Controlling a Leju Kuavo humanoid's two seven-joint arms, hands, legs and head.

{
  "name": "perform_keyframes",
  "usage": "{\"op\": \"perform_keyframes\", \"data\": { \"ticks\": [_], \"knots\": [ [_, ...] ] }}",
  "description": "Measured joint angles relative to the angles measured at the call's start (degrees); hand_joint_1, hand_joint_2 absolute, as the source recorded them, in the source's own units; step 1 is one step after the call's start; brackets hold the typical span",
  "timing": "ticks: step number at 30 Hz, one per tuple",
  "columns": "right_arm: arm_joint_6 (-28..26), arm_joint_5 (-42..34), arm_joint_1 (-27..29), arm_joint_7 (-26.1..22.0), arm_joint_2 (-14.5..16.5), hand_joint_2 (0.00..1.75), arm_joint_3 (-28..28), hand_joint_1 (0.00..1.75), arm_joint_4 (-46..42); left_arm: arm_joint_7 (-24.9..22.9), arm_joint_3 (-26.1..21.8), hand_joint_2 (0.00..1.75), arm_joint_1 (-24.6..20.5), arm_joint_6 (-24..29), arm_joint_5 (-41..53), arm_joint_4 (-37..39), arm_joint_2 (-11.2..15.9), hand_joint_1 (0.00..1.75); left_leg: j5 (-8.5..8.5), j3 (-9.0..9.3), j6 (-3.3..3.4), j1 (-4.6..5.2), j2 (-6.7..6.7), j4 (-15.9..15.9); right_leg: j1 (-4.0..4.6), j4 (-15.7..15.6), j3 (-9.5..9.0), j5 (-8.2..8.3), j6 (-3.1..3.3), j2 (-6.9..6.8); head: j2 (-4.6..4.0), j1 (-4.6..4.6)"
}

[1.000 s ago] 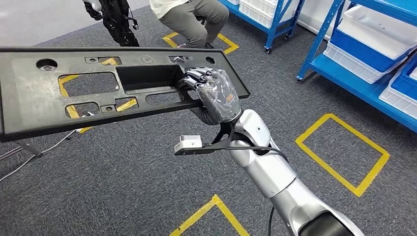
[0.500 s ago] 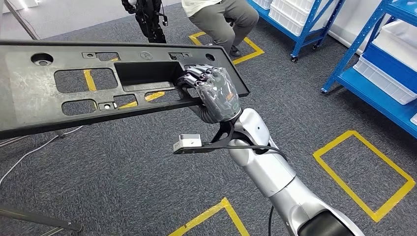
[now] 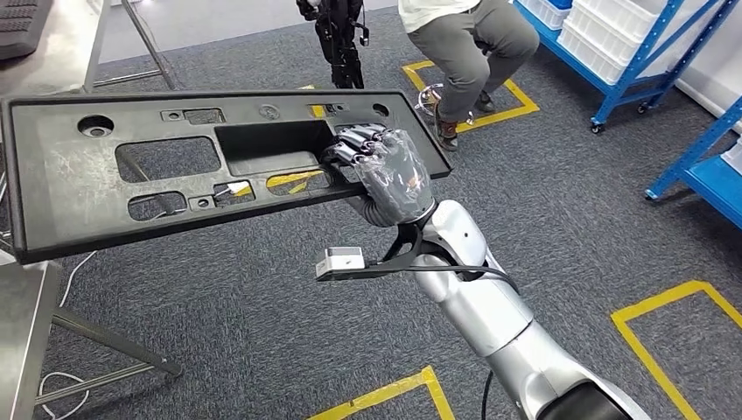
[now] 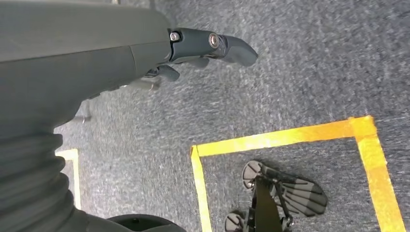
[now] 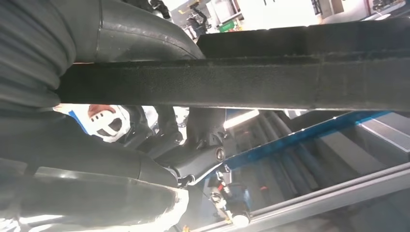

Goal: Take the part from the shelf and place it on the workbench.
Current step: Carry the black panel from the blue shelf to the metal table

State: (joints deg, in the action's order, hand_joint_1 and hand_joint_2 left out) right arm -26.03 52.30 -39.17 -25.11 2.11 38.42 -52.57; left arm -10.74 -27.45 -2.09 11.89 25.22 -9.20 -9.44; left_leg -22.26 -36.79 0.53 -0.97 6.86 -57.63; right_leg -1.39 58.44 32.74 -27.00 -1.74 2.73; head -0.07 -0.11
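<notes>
Part (image 3: 79, 188), a long black plastic panel with several cut-outs, sits in my right hand (image 3: 389, 175), carried flat and almost level above the grey carpet (image 3: 262, 324). From the head view I see the fingers (image 3: 354, 140) hooked over the near edge of the large middle opening, clamped on the panel close to its right end, while the rest of it reaches out to the left, unsupported. In the right wrist view the panel's edge (image 5: 241, 82) runs as a dark band straight across, with the hand (image 5: 72, 159) wrapped around it from below (the fingers themselves are mostly hidden there).

My left hand (image 4: 193, 53) hangs over the carpet (image 4: 290, 96), holding nothing, its fingers (image 4: 232, 46) loosely apart and a little curled. Yellow tape (image 4: 270, 137) marks a square on the floor beneath it.

At the far left of the head view, a metal table (image 3: 26, 324) stands under the left end of the panel, with its slanted legs (image 3: 114, 337) on the carpet. A person (image 3: 464, 44) sits on a stool beyond the panel, beside a blue shelf rack (image 3: 647, 52) holding white bins. A second blue rack (image 3: 700, 157) shows at the right edge.
</notes>
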Motion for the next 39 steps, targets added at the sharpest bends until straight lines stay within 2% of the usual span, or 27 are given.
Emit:
{"op": "perform_keyframes", "data": {
  "ticks": [1, 2, 3, 5, 7, 8, 9, 10, 12, 14, 15, 17, 19, 21, 23, 24, 25, 26, 27, 28, 30, 31, 32, 34, 36, 38, 39],
  "knots": [
    [0.0, 0.1, 0.0, 0.0, 0.2, 1.75, 0.0, 1.75, 0.0, 0.0, 0.0, 1.75, 0.1, 0.0, 0.0, 0.0, 0.0, 0.00, 0.02, -0.18, -0.26, -0.19, 0.07, 0.0, -0.04, 0.0, 0.02, 0.13, 0.44, -0.44, 0.00, -0.03],
    [0.0, 0.1, -0.1, 0.0, 0.4, 1.75, 0.0, 1.75, 0.0, 0.0, 0.0, 1.75, 0.2, 0.0, 0.0, 0.0, 0.0, 0.00, -0.30, -0.47, -0.46, -0.26, -0.62, -0.5, -0.07, 0.0, -0.02, 0.25, 0.89, -0.88, 0.00, -0.07],
    [0.0, 0.1, -0.2, 0.0, 0.7, 1.75, 0.0, 1.75, -0.1, -0.1, 0.0, 1.75, 0.2, 0.1, 0.0, 0.0, 0.0, 0.00, -1.22, -1.17, -0.65, -0.28, -1.93, -1.9, -0.08, -0.1, -0.06, 0.35, 1.45, -1.37, 0.00, -0.24],
    [0.0, 0.1, -0.4, 0.0, 0.9, 1.75, -0.1, 1.75, -0.2, -0.1, 0.0, 1.75, 0.0, 0.1, 0.0, 0.0, 0.0, 0.00, -4.64, -4.13, -0.96, -0.19, -5.11, -8.3, 0.24, -0.2, -0.10, 0.33, 2.38, -2.49, 0.00, -0.56],
    [0.0, 0.1, -0.3, 0.0, 0.9, 1.75, 0.0, 1.75, -0.3, 0.0, 0.0, 1.75, -0.1, 0.2, 0.0, 0.0, -0.1, 0.00, -7.90, -7.88, -1.18, -0.29, -6.43, -16.1, 0.76, -0.2, -0.08, 0.20, 2.89, -3.84, 0.00, -0.66],
    [0.0, 0.1, -0.2, 0.0, 0.9, 1.75, 0.0, 1.75, -0.3, 0.0, 0.0, 1.75, 0.0, 0.2, 0.0, 0.0, -0.1, 0.00, -8.39, -8.85, -1.19, -0.30, -6.63, -18.1, 0.98, -0.2, -0.08, 0.16, 3.03, -4.53, 0.00, -0.66],
    [0.0, 0.1, -0.2, 0.0, 0.9, 1.75, 0.0, 1.75, -0.3, 0.0, 0.0, 1.75, 0.0, 0.2, 0.0, 0.0, -0.2, 0.00, -7.80, -8.63, -1.11, -0.30, -6.72, -17.8, 1.14, -0.2, -0.08, 0.11, 3.09, -5.14, 0.00, -0.66],
    [0.0, 0.1, -0.2, 0.0, 0.9, 1.75, 0.0, 1.75, -0.3, 0.0, 0.0, 1.75, 0.0, 0.2, 0.0, 0.0, -0.2, 0.00, -6.38, -7.21, -0.92, -0.26, -6.93, -15.2, 1.29, -0.2, -0.12, 0.06, 3.14, -5.70, 0.00, -0.66],
    [-0.1, 0.2, -0.3, 0.0, 1.0, 1.75, -0.1, 1.75, -0.3, 0.2, 0.0, 1.75, 0.0, 0.3, 0.1, 0.0, -0.1, 0.00, -3.22, -2.51, -0.21, 0.09, -8.75, -7.0, 1.58, -0.2, -0.25, -0.09, 3.13, -6.66, 0.00, -0.66],
    [-0.1, 0.3, -0.4, 0.0, 1.0, 1.75, -0.2, 1.75, -0.3, 0.4, 0.0, 1.75, -0.1, 0.5, 0.2, 0.0, -0.1, 0.00, -1.96, 0.31, 0.49, 0.69, -10.25, -1.8, 1.99, -0.2, -0.31, -0.28, 2.87, -7.54, 0.00, -0.62],
    [-0.1, 0.3, -0.4, 0.0, 1.0, 1.75, -0.3, 1.75, -0.3, 0.5, 0.0, 1.75, -0.2, 0.6, 0.2, 0.0, -0.1, 0.00, -2.07, 0.46, 0.70, 0.96, -10.28, -1.3, 2.11, -0.2, -0.31, -0.34, 2.71, -7.97, 0.00, -0.58],
    [-0.2, 0.3, -0.4, 0.0, 1.1, 1.75, -0.4, 1.75, -0.4, 0.5, 0.0, 1.75, -0.1, 0.7, 0.3, 0.0, -0.2, 0.00, -1.66, 0.50, 1.24, 0.94, -9.10, -0.9, 2.17, -0.2, -0.27, -0.55, 2.19, -8.49, 0.00, -0.61],
    [-0.2, 0.3, -0.4, 0.0, 1.1, 1.75, -0.5, 1.75, -0.5, 0.6, 0.0, 1.75, -0.1, 0.8, 0.4, 0.0, -0.2, 0.00, -1.14, 0.81, 1.91, 0.58, -8.02, -0.2, 1.98, 2.0, 0.64, -1.85, 1.89, -6.49, 0.00, -0.52],
    [-0.3, 0.4, -0.2, 0.0, 0.8, 1.75, -0.6, 1.75, -0.6, 0.6, 0.0, 1.75, -0.2, 0.7, 0.5, 0.0, -0.3, 0.00, -0.89, 0.96, 2.24, 0.37, -6.77, 0.1, 1.57, 8.8, 3.67, -4.84, 2.03, -3.80, 0.00, -0.21],
    [-0.3, 0.7, 0.4, 0.0, 0.3, 1.75, -0.7, 1.75, -0.6, 0.5, 0.0, 1.75, -0.2, 0.4, 0.7, 0.0, -0.3, 0.00, -0.85, 0.92, 2.28, 0.34, -5.24, 0.1, 1.19, 15.8, 7.16, -7.15, 1.79, -3.08, 0.00, 0.02],
    [-0.3, 0.8, 0.8, 0.1, 0.2, 1.75, -0.8, 1.75, -0.6, 0.3, 0.1, 1.75, -0.2, 0.2, 0.9, 0.0, -0.3, 0.00, -0.83, 0.91, 2.24, 0.31, -4.43, 0.1, 0.98, 16.8, 7.78, -7.14, 1.36, -3.00, 0.00, 0.05],
    [-0.3, 1.0, 1.0, 0.1, 0.0, 1.75, -0.9, 1.75, -0.6, 0.0, 0.2, 1.75, -0.1, 0.0, 1.1, 0.0, -0.3, 0.00, -0.79, 0.93, 2.15, 0.25, -3.62, 0.0, 0.69, 15.1, 7.13, -6.11, 0.72, -2.87, 0.00, 0.04],
    [-0.4, 1.1, 1.2, 0.2, -0.1, 1.75, -1.0, 1.75, -0.6, -0.3, 0.3, 1.75, -0.1, 0.0, 1.3, 0.0, -0.3, 0.00, -0.76, 0.95, 1.98, 0.15, -2.83, 0.0, 0.31, 11.6, 5.58, -4.48, 0.01, -2.44, 0.00, 0.04],
    [-0.4, 1.2, 1.3, 0.2, -0.2, 1.75, -1.1, 1.75, -0.7, -0.4, 0.4, 1.75, -0.1, -0.1, 1.4, 0.0, -0.3, 0.00, -0.75, 0.88, 1.69, 0.10, -2.08, -0.1, -0.13, 7.3, 3.68, -2.79, -0.66, -1.37, 0.00, 0.09],
    [-0.4, 1.2, 1.3, 0.3, -0.4, 1.75, -1.1, 1.75, -0.7, -0.5, 0.4, 1.75, -0.1, -0.1, 1.5, 0.0, -0.3, 0.00, -0.78, 0.75, 1.31, 0.10, -1.37, -0.3, -0.45, 3.7, 2.04, -1.40, -0.93, -0.45, 0.00, 0.09],
    [-0.5, 1.3, 1.6, 0.5, -0.5, 1.75, -1.3, 1.75, -0.8, -0.4, 0.4, 1.75, 0.0, -0.3, 1.3, 0.0, -0.2, 0.00, -0.71, 0.34, 0.52, 0.10, -0.30, -0.5, -0.54, 0.6, 0.57, -0.26, -0.55, 0.58, 0.00, 0.05],
    [-0.6, 1.3, 1.7, 0.6, -0.6, 1.75, -1.3, 1.75, -0.8, -0.4, 0.4, 1.75, 0.1, -0.4, 1.3, 0.0, -0.2, 0.00, -0.63, 0.16, 0.22, -0.03, 0.14, -0.5, -0.34, 0.6, 0.46, -0.12, -0.03, 0.11, 0.00, -0.01],
    [-0.7, 1.3, 1.8, 0.6, -0.6, 1.75, -1.4, 1.75, -0.8, -0.3, 0.4, 1.75, 0.2, -0.4, 1.2, 0.0, -0.2, 0.00, -0.59, -0.03, -0.03, -0.22, 0.08, -0.5, -0.28, 0.6, 0.43, -0.01, 0.40, -0.35, 0.00, -0.04],
    [-1.1, 1.3, 1.9, 0.7, -0.6, 1.75, -1.7, 1.75, -0.9, -0.2, 0.5, 1.75, 0.3, -0.4, 1.5, 0.0, -0.2, 0.00, -1.77, -0.95, -0.38, -0.28, -2.40, -2.4, -0.19, 0.5, 0.31, 0.16, 1.24, -1.31, 0.00, -0.25],
    [-1.7, 1.4, 2.3, 0.7, -0.8, 1.75, -2.0, 1.75, -0.9, -0.2, 0.8, 1.75, 0.1, -0.4, 1.9, 0.0, -0.2, 0.00, -5.09, -3.72, -0.56, -0.17, -5.69, -8.4, 0.19, 0.5, 0.23, 0.13, 2.02, -2.45, 0.00, -0.52],
    [-2.1, 1.6, 3.0, 0.7, -1.1, 1.75, -2.3, 1.75, -0.9, -0.3, 1.2, 1.75, 0.0, -0.5, 2.1, 0.0, -0.2, 0.00, -8.07, -7.19, -0.54, -0.22, -6.62, -15.6, 0.74, 0.5, 0.22, -0.02, 2.50, -3.84, 0.00, -0.59],
    [-2.2, 1.8, 3.5, 0.7, -1.3, 1.75, -2.4, 1.75, -1.0, -0.4, 1.3, 1.75, 0.0, -0.6, 2.3, 0.0, -0.2, 0.00, -8.26, -7.92, -0.42, -0.20, -6.70, -17.1, 0.99, 0.5, 0.20, -0.10, 2.63, -4.53, 0.00, -0.59]
  ]
}}
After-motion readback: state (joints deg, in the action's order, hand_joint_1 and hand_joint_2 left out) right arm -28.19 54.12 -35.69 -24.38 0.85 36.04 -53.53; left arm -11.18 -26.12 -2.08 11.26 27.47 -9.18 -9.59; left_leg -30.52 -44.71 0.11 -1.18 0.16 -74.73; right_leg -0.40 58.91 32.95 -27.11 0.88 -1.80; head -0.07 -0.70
